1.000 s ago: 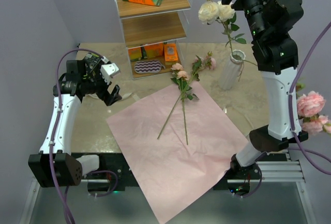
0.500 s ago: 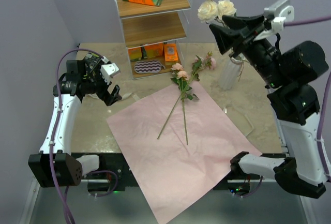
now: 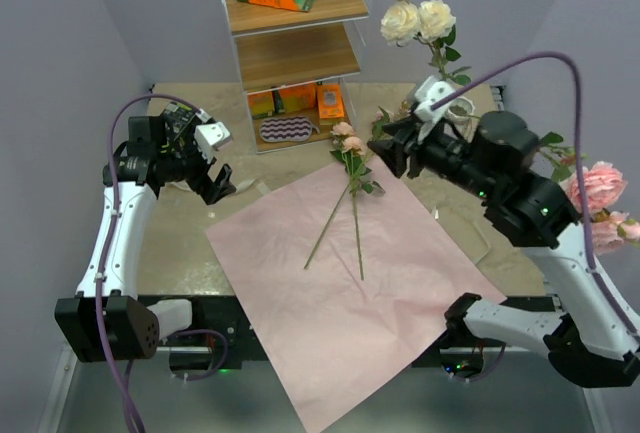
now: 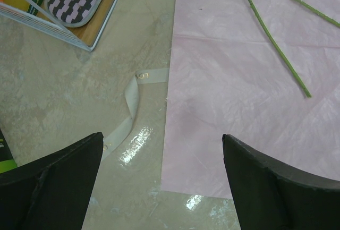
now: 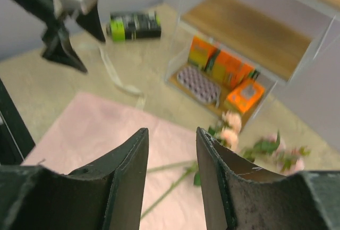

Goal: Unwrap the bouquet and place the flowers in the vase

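top external shows you two pink roses (image 3: 352, 185) lying on the pink sheet (image 3: 330, 303), cream roses (image 3: 418, 21) upright at back right. your left fingers (image 4: 276, 187) gape wide, empty; right fingers (image 5: 122, 177) stand part-open, holding nothing.

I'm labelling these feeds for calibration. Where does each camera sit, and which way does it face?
Top external: above and behind the robot, looking down on the pink sheet; both arms show, left gripper and right gripper.
Left wrist: looks down at the sheet's edge and ribbon; its own fingers wide apart.
Right wrist: looks across toward the shelf; its own fingers frame a narrow gap.
Shared: both wrist views show the sheet and the rose stems.
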Robot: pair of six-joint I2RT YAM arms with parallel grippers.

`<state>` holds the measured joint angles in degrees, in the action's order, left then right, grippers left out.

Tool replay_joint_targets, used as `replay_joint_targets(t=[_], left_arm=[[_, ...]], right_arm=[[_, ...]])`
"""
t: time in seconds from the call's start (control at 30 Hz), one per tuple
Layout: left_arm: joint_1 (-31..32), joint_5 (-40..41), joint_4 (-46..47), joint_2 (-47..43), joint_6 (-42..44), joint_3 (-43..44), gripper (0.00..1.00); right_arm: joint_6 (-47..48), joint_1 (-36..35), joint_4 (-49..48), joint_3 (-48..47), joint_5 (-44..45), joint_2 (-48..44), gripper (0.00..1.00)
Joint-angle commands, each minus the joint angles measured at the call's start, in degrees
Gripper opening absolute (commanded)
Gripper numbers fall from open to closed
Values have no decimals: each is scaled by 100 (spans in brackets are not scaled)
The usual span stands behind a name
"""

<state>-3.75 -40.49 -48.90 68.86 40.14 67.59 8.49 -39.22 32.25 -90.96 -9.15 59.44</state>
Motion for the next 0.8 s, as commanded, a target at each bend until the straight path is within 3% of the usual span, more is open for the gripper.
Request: replay_joint_targets(t=[0.0, 0.2, 0.27, 0.57, 0.67, 0.77], left_arm=[[-47, -100, 57, -22, 11, 87, 98], [-47, -73, 65, -22, 3, 105, 98], [-47, -73, 74, 5, 3, 105, 98], [-56, -117, 65, 40, 2, 105, 98], [-47, -100, 39, 22, 38, 114, 98], [-47, -47, 39, -22, 73, 105, 98]], right_arm=[[197, -419, 729, 717, 1150, 24, 44], [-146, -525, 1132, 1746, 2267, 41, 43], [-321, -534, 1388, 1958, 3054, 155, 44], [-1999, -525, 2268, 1819, 5966, 428, 52], [-2290, -516, 2268, 1556, 6564, 524, 47], [-2956, -516, 2610, 1319, 7679, 788, 33]])
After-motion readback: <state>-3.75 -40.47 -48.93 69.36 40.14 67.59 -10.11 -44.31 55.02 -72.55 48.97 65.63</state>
